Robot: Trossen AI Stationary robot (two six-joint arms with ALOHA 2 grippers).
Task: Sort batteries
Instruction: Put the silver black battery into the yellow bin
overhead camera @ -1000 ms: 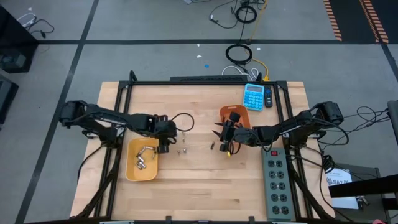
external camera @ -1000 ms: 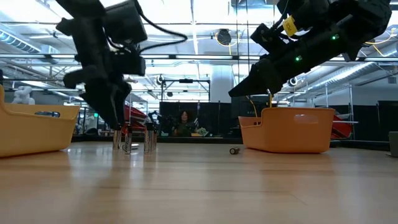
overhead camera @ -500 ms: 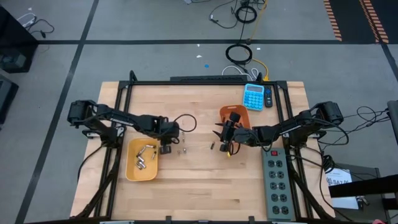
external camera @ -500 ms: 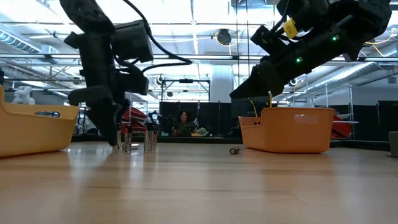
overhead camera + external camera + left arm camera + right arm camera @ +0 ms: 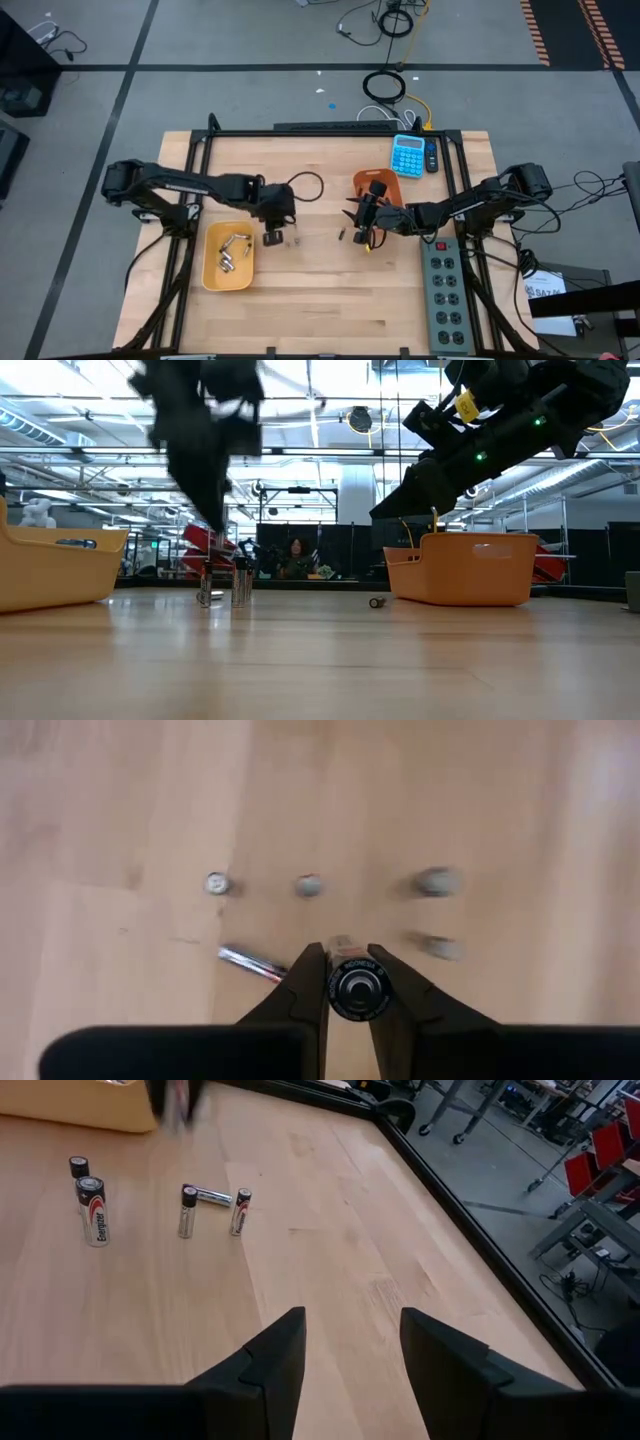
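Above table centre-left, left gripper (image 5: 347,982) hung w/ fingers closed on one battery (image 5: 358,990), seen end-on. Below it, loose batteries (image 5: 306,886) stood upright on the wood, one lying flat (image 5: 250,960). Yellow bin (image 5: 227,256) nearby held several more, count unclear. Right gripper (image 5: 344,1348) waited near orange bin (image 5: 378,186), fingers parted, holding nothing. Small dark battery (image 5: 340,236) lay apart.

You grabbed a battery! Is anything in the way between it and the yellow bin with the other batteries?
Nothing visible. The left gripper holds the battery above the table, right beside the yellow bin. The standing batteries are on its other side.
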